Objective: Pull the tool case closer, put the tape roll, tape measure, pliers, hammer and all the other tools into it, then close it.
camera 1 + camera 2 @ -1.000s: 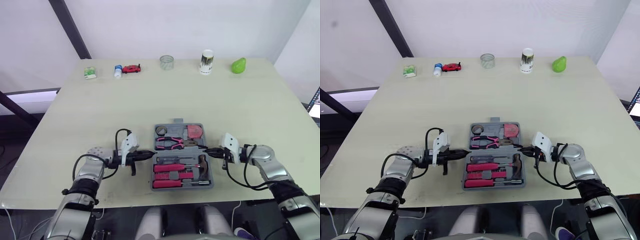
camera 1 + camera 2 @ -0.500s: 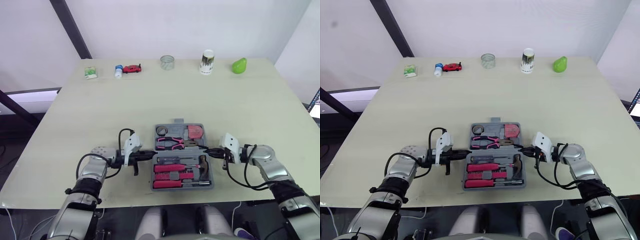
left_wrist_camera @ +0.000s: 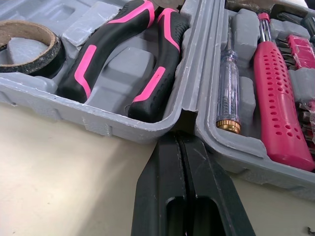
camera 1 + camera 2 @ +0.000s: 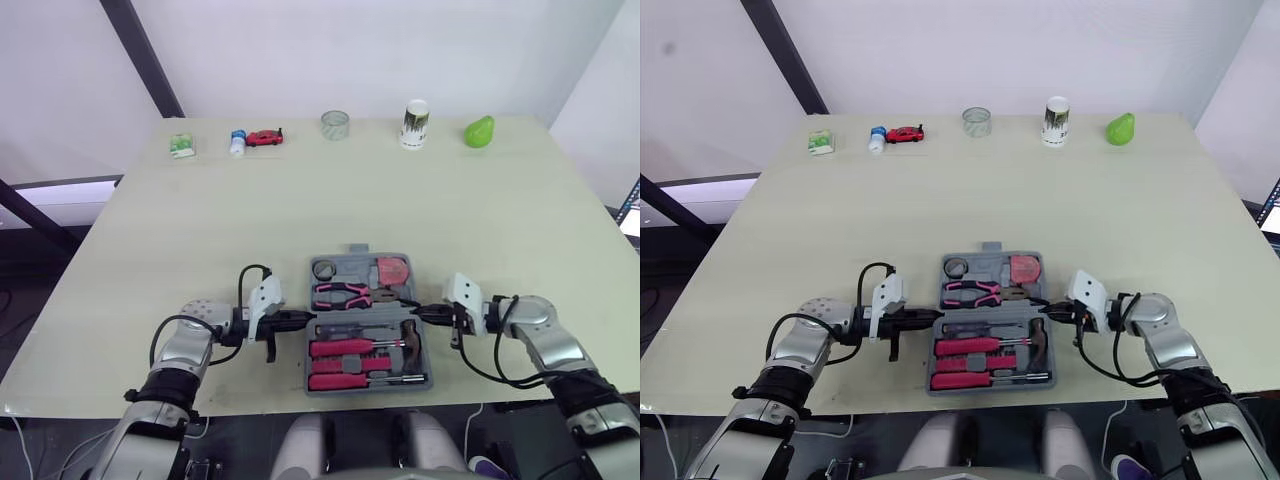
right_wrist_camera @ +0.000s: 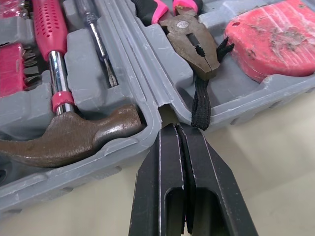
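The grey tool case (image 4: 352,262) lies open near the table's front edge. Its far half holds a tape roll (image 4: 324,268), pink-handled pliers (image 4: 345,294) and a red tape measure (image 4: 393,271). Its near half holds pink screwdrivers (image 4: 345,348) and a hammer (image 4: 408,338). My left gripper (image 4: 305,320) is shut, with its tips (image 3: 179,140) in the notch between the two halves on the case's left side. My right gripper (image 4: 420,315) is also shut, and its tips (image 5: 177,130) sit in the matching notch on the right side, beside the hammer head (image 5: 74,140).
Along the table's far edge stand a small green box (image 4: 181,146), a small bottle (image 4: 237,143), a red toy car (image 4: 264,138), a glass (image 4: 334,124), a paper cup (image 4: 415,123) and a green pear-shaped object (image 4: 478,131). Bare tabletop lies between them and the case.
The case has slid a little toward the table's front edge. Both shut grippers have moved back with it, staying at its side notches.
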`<state>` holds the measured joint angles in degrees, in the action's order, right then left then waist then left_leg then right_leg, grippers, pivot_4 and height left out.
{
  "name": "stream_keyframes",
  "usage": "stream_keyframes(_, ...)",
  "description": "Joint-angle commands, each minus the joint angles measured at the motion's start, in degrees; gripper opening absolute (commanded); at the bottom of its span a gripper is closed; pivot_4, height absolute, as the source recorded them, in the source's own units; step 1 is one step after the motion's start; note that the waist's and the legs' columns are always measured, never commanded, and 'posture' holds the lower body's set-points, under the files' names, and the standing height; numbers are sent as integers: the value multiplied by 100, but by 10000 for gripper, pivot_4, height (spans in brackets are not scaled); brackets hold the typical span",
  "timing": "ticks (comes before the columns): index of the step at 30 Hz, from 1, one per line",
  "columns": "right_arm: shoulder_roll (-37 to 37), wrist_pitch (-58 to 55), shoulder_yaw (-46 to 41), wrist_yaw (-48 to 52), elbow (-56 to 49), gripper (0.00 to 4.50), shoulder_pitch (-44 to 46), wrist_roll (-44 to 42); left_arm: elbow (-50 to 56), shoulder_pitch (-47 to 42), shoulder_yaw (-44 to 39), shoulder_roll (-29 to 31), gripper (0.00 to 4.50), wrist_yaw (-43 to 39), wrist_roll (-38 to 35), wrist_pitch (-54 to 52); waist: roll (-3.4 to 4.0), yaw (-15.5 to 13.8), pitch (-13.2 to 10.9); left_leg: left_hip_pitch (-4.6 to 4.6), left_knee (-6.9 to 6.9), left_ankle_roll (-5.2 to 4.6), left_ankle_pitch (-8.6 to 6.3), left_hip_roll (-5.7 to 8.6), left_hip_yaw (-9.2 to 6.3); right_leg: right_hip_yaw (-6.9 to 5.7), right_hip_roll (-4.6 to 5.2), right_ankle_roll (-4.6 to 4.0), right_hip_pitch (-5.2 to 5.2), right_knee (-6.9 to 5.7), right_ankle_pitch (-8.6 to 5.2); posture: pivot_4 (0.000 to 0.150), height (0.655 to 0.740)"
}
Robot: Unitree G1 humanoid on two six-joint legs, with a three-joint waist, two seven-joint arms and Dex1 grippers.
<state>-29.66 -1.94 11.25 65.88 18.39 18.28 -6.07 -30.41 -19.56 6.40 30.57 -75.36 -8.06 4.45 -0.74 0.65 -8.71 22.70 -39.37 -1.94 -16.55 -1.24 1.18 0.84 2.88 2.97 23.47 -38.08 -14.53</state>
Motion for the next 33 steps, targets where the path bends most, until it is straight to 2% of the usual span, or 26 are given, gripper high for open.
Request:
stream_keyframes(1,42,-124,127,245,-389,300,-63,-194,231,73,256,-94,0,-180,-4,-10,0,-3,0,0,0,0,0,0,0,0,0,0,0,0,0,1500,7400)
stream_keyframes(33,-3,-428,126,377,-631,300,-178,-248,487,252,335,-56,0,-317,-48,-177,0,0,0,0,0,0,0,0,0,0,0,0,0,0,0,1500,7400)
